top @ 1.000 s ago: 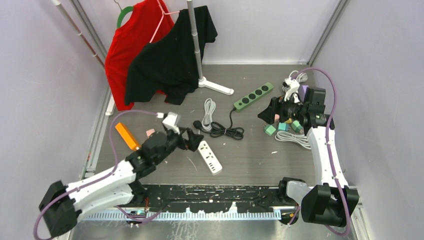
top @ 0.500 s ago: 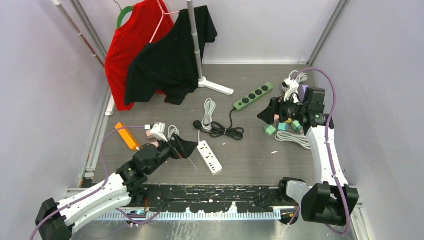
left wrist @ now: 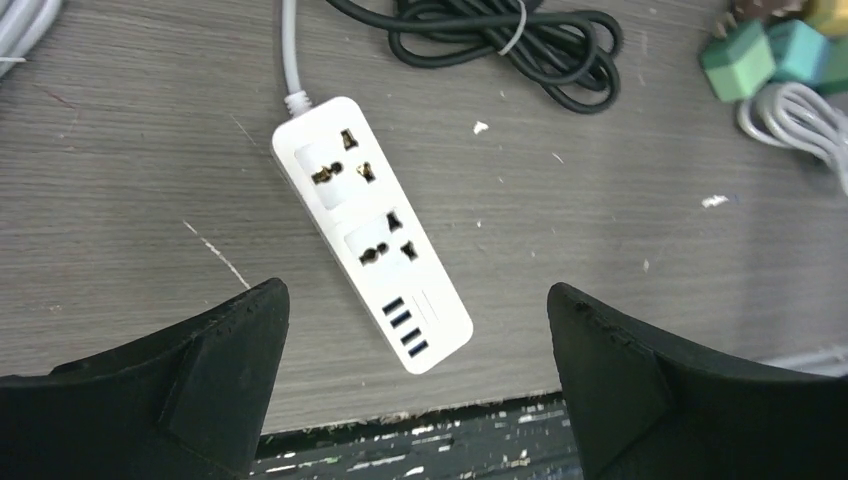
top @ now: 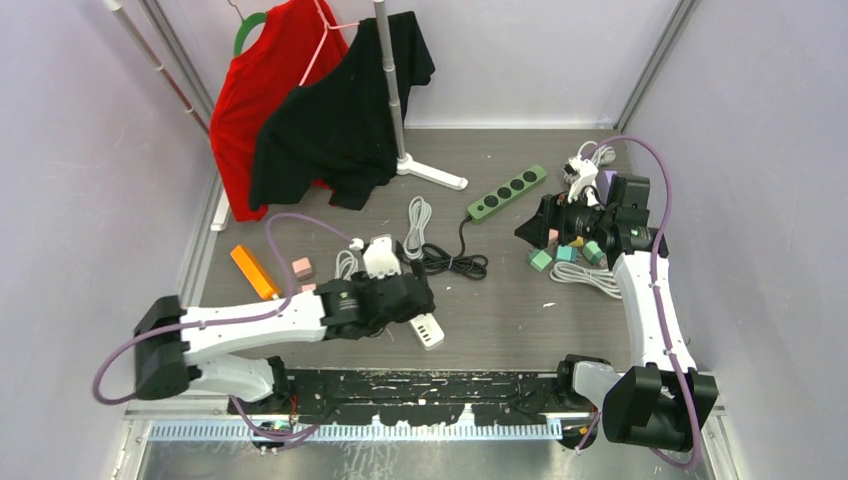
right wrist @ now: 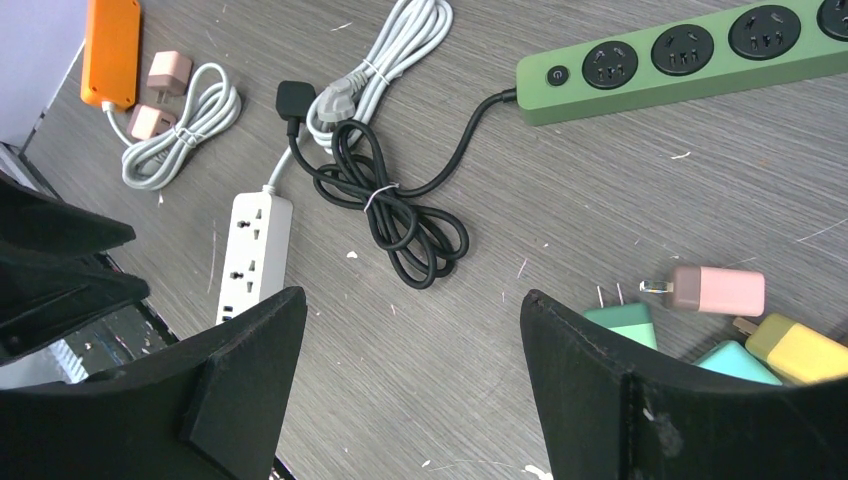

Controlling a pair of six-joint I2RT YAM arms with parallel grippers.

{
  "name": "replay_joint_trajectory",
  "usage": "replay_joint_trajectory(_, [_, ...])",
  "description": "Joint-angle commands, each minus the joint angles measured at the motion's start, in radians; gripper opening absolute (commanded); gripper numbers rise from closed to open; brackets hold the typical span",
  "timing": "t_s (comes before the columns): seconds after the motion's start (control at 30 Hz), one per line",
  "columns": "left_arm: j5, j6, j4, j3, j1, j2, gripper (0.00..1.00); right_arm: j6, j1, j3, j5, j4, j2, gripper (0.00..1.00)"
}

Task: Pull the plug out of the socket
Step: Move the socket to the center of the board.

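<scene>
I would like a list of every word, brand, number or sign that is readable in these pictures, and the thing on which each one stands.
No word, brand or number can be read in any view.
Green power strip: the round button at its cable end bears a small mark, too small to read.
White power strip: faint marks beside its USB ports, too blurred to read.

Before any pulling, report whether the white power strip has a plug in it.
Empty: the white power strip lies flat with nothing plugged into its face.
</scene>
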Motion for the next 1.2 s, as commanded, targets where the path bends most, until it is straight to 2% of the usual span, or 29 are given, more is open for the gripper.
replay_joint_trajectory(0.0, [-0.123, -0.081, -0.255, 0.125, -0.006, 0.158, 0.99, 0.0, -0.003, 0.002, -0.011, 0.036, -0.011, 0.83])
replay_joint_trajectory(0.17, [-0.09, -0.066, -0.278, 0.185, -0.004, 0.276, 1.0, 0.0, -0.003, 0.001, -0.012, 0.036, -0.016, 0.83])
replay_joint_trajectory(0.27, [-0.042, -0.006, -0.216, 0.197, -0.004, 0.326, 0.92, 0.002, -0.003, 0.002, -0.016, 0.036, -0.016, 0.83])
replay_joint_trajectory(0.37, [-0.027, -0.004, -0.214, 0.217, -0.002, 0.387, 0.88, 0.001, -0.003, 0.0, -0.017, 0.036, -0.021, 0.83])
replay_joint_trajectory(0.7, [0.071, 0.041, -0.127, 0.26, 0.063, 0.486, 0.88, 0.001, -0.003, 0.0, -0.018, 0.036, -0.023, 0.83])
replay_joint_trajectory(0.83, [0.145, 0.037, -0.069, 0.227, 0.102, 0.511, 0.62, 0.002, -0.004, 0.0, -0.02, 0.035, -0.022, 0.83])
replay_joint_trajectory(0.9, [0.152, 0.024, -0.06, 0.219, 0.108, 0.519, 0.56, 0.002, -0.003, 0.0, -0.021, 0.035, -0.022, 0.83])
replay_joint_trajectory(1.1, [0.132, 0.017, -0.1, 0.243, 0.107, 0.525, 0.56, 0.002, -0.003, 0.001, -0.022, 0.035, -0.021, 0.83])
replay_joint_trajectory(1.17, [0.131, 0.022, -0.098, 0.245, 0.108, 0.521, 0.61, 0.002, -0.003, 0.0, -0.022, 0.035, -0.022, 0.83])
